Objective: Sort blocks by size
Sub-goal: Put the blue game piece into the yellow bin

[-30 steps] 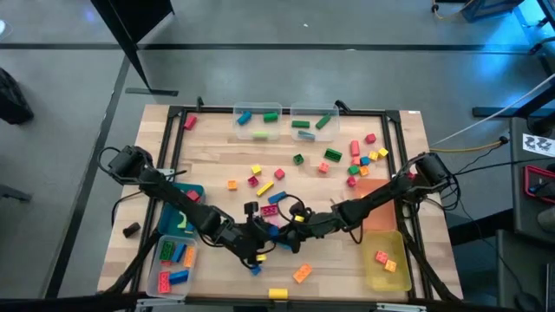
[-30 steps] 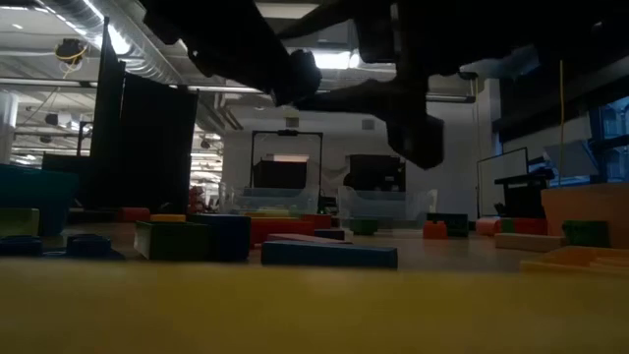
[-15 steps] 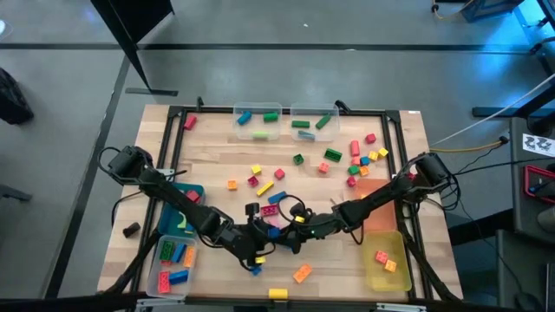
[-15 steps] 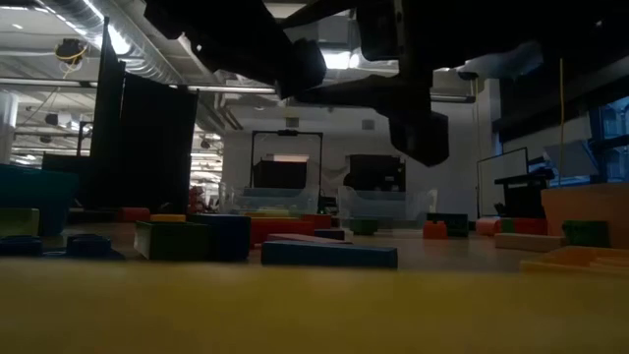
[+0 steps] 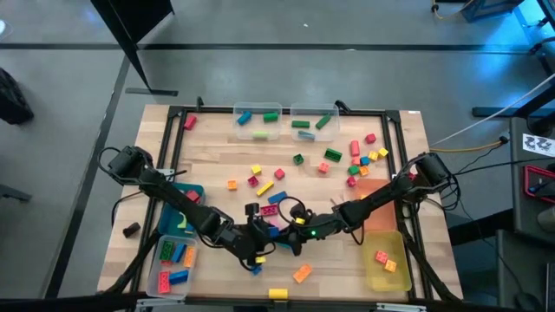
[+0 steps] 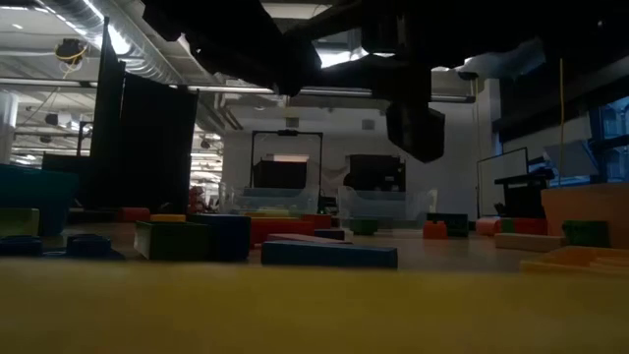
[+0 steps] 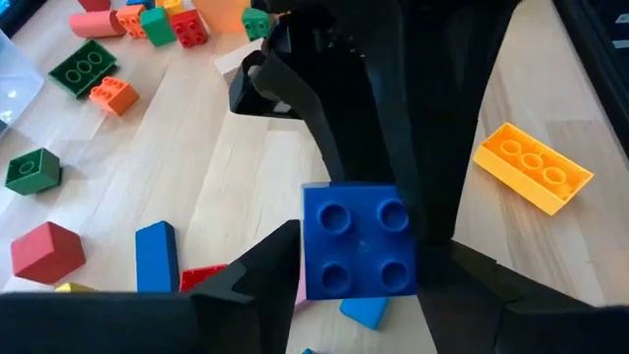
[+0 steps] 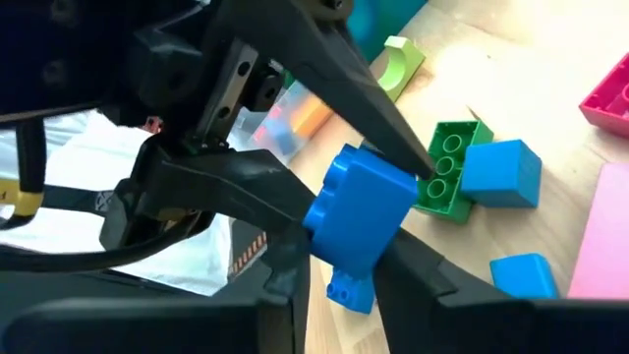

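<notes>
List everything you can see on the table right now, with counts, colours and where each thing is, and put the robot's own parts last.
Table: one, light wood, dark frame.
Clear bins: two, far edge, holding green and blue blocks.
Blue bin: one, left side.
Clear bin: one, near-left corner, mixed blocks inside.
Orange bin: one, right side.
Yellow bin: one, near-right corner, a few blocks inside.
Loose blocks: many, red, yellow, green, orange, pink, scattered mid-table and right.
Blue block: one, four studs, held in the air between both grippers.
Yellow block: one, on the table near the grippers.
Left gripper: near centre, fingers either side of the blue block.
Right gripper: meeting it, closed on the blue block.
</notes>
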Available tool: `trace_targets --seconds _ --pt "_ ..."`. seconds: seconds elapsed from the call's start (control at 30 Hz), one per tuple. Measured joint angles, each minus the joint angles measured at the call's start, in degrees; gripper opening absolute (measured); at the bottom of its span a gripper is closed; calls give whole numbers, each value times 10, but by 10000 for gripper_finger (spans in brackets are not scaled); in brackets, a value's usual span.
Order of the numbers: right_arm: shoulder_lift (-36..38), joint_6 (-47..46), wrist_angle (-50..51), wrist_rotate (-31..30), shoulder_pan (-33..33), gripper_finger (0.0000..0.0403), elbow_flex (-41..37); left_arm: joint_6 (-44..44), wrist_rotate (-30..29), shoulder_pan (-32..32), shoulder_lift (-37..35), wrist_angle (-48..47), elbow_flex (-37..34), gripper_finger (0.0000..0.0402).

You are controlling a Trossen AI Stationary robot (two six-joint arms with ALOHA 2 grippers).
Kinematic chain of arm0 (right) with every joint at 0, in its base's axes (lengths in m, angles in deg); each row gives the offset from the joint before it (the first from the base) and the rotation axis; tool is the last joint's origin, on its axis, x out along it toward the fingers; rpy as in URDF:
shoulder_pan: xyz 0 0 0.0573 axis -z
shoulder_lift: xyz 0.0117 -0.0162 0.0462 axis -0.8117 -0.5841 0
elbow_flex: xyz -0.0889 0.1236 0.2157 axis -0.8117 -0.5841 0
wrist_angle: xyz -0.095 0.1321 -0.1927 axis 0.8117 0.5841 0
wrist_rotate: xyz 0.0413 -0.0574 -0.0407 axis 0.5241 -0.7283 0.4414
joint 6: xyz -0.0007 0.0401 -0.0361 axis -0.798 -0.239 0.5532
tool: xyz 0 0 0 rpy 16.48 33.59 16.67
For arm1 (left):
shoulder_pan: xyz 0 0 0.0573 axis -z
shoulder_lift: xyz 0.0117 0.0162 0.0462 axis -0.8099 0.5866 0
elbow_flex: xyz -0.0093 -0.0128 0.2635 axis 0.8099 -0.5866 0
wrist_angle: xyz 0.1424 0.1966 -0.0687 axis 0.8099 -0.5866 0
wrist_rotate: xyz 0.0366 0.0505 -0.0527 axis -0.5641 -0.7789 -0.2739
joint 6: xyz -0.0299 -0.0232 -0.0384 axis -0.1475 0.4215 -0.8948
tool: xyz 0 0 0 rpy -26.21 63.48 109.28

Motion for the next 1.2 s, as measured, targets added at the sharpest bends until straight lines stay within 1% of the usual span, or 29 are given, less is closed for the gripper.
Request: trace_targets --seconds 0.13,0.27,0.37,0.5,0.6,0.7,0.9,1.07,1.2 --pt "1 4 18 0 0 87 1 -26 1 0 1 -2 0 196" --pt "1 5 57 -3 2 89 1 -35 3 0 1 -7 0 209" --pt "6 4 109 -5 2 88 -1 -35 8 0 -1 -28 2 211" --pt "40 4 207 -20 2 88 0 -35 30 0 0 -55 2 208" --pt "66 -2 278 -20 2 89 -1 -35 43 1 0 -77 2 208" --pt "104 -20 335 12 -2 88 0 -35 47 1 0 -93 2 208" --pt "181 -72 495 117 -26 89 0 -34 47 1 0 -106 1 206" --pt "241 -129 632 163 -70 90 0 -33 47 0 0 -107 1 206" --pt "277 -166 710 194 -118 91 0 -24 47 -1 0 -106 1 205"
